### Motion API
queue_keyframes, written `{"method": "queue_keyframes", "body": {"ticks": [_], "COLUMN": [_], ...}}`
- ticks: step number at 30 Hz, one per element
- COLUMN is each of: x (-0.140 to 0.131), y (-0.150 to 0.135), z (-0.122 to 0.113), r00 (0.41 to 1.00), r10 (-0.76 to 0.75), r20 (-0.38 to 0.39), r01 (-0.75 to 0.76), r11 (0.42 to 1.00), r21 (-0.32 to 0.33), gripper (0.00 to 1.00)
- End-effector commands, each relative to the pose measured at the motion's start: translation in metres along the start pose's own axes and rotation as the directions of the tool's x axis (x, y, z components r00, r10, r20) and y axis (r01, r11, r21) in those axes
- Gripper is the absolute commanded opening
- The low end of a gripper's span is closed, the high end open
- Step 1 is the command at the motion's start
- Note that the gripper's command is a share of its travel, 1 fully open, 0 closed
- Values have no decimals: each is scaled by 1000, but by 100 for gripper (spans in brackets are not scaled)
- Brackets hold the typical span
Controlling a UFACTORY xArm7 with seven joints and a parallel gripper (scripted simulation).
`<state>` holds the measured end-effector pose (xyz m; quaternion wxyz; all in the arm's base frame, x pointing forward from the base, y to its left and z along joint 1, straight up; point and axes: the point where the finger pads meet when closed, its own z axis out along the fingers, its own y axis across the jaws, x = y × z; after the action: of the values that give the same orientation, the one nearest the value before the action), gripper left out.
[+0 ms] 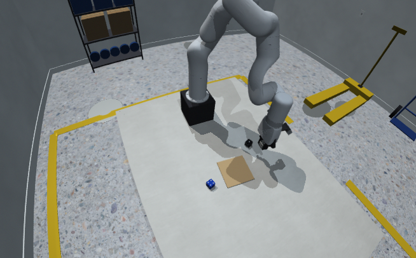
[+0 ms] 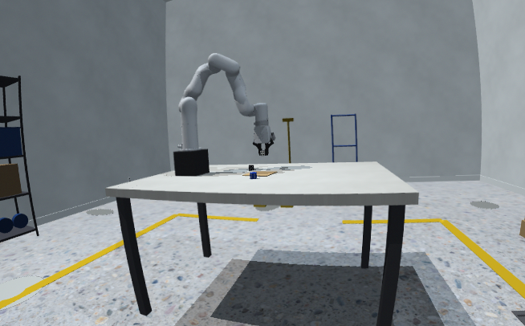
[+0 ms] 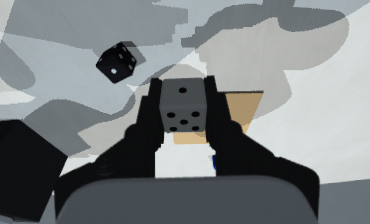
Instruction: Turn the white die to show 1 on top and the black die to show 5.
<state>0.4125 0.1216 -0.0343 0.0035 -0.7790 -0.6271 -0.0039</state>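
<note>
Grey-walled workshop, pale table [image 1: 177, 192]: the black two-finger gripper [image 3: 183, 107] clamps the small white die [image 3: 183, 105] aloft. Its target, the flat tan square mat [image 1: 235, 171], lies at seven o'clock in the top view; the small black die [image 1: 249, 143] sits off the mat.

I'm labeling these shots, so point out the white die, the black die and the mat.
white die [image 3: 183, 105], wrist view, face toward camera
black die [image 3: 117, 62], wrist view, near face
mat [image 1: 235, 171], top view, middle

We see a white die [image 3: 183, 106] with black pips, a black die [image 3: 117, 62] with white pips, a blue die [image 1: 210, 183] with white pips, and a plain tan mat [image 1: 235, 171] on the pale grey table [image 1: 203, 217].
</note>
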Motion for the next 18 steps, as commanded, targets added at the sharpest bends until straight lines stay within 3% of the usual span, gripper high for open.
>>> {"method": "queue_keyframes", "body": {"ticks": [1, 5, 13, 18], "x": [1, 2, 0, -1], "y": [2, 1, 1, 1], "z": [-1, 0, 0, 0], "r00": [999, 999, 972, 955], "r10": [36, 35, 34, 34], "r20": [5, -34, -233, -295], "r01": [-36, -35, -35, -35], "r11": [999, 999, 999, 999], "r21": [-5, 0, -2, 0], "gripper": [27, 27, 27, 27]}}
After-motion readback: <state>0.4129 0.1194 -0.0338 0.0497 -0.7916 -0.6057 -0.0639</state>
